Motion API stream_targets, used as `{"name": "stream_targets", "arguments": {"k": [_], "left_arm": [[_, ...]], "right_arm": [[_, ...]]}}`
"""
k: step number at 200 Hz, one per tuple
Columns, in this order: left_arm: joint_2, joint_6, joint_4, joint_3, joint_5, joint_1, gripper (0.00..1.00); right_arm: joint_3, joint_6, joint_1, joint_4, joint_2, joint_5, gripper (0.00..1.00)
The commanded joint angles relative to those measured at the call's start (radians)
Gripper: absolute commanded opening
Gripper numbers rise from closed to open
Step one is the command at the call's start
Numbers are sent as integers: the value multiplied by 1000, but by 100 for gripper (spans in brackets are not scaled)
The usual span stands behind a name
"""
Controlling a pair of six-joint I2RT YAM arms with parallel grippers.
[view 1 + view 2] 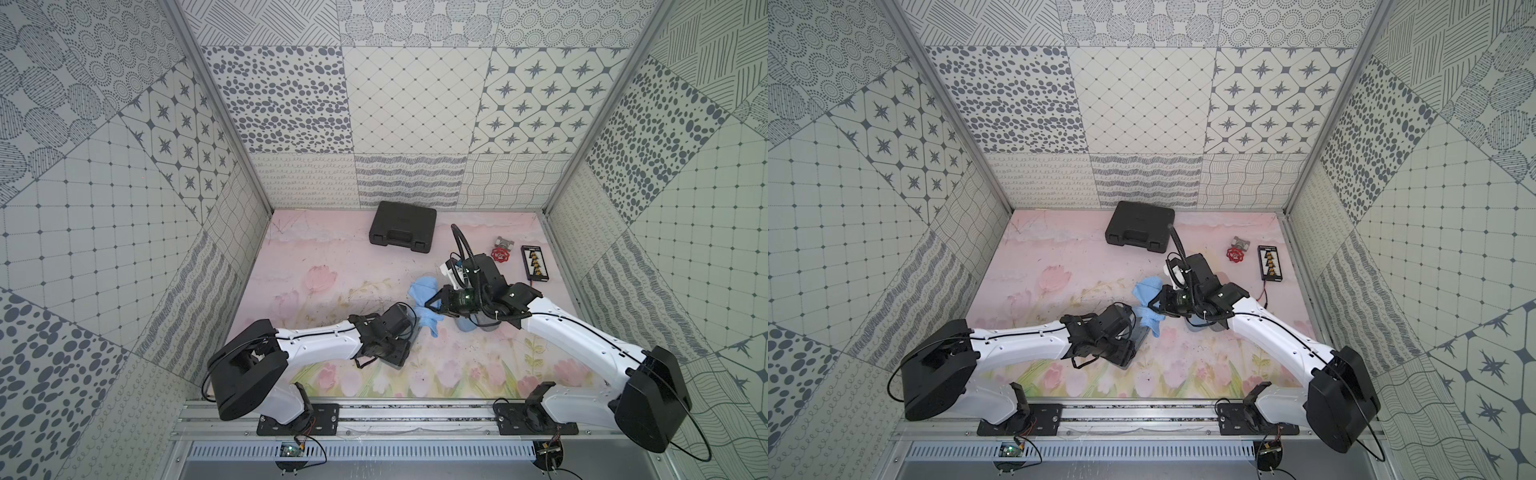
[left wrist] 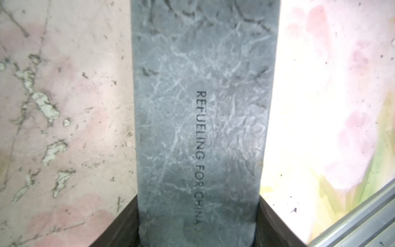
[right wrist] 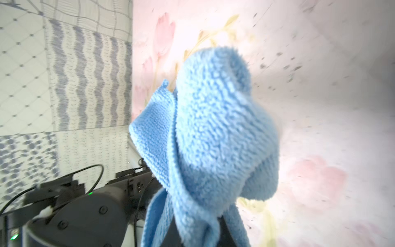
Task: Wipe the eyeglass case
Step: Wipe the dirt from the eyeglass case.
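Observation:
The eyeglass case (image 2: 198,107) is a grey, crackle-textured slab with printed lettering. My left gripper (image 2: 197,235) is shut on its near end, one dark finger (image 2: 119,231) against each long side. In both top views the case (image 1: 412,332) sticks out of the left gripper (image 1: 397,353) low over the mat. My right gripper (image 1: 434,305) is shut on a bunched light-blue cloth (image 1: 424,291). The cloth (image 3: 213,132) takes up the middle of the right wrist view and hides the right gripper's (image 3: 205,235) fingertips. A lower fold of it (image 1: 1152,322) hangs right beside the case's far end (image 1: 1140,336).
A black tool case (image 1: 403,226) lies at the back wall. A red valve handwheel (image 1: 500,253) and a black connector board (image 1: 535,262) sit at the back right. A bluish-grey object (image 1: 467,324) is partly hidden under my right arm. Patterned walls enclose the floral mat (image 1: 316,257).

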Motion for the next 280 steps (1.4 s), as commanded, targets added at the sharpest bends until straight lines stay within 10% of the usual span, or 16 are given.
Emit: {"name": "stream_targets", "arguments": {"k": [1,58,108,168,240,280], "left_arm": [[-7,110,51,-24,-46,-15,28],[-15,77,93,-29,-37,-27,29],[-31,48,48,-31,-56,-26,35],[-37,-85,8,-16,44,-24,83],[-210,-380,291,-247,211,-75,84],[-179,-325,368,-172,186,-128,84]], "right_arm": [[37,-113,89,-208,96,251,0],[103,-77,178,-93,382,215,0],[255,-214,96,-410,411,772,0],[93,-129,117,-324,247,420,0],[338,-175,125,-266,560,336,0],[577,-245,139,-294,678,201,0]]}}
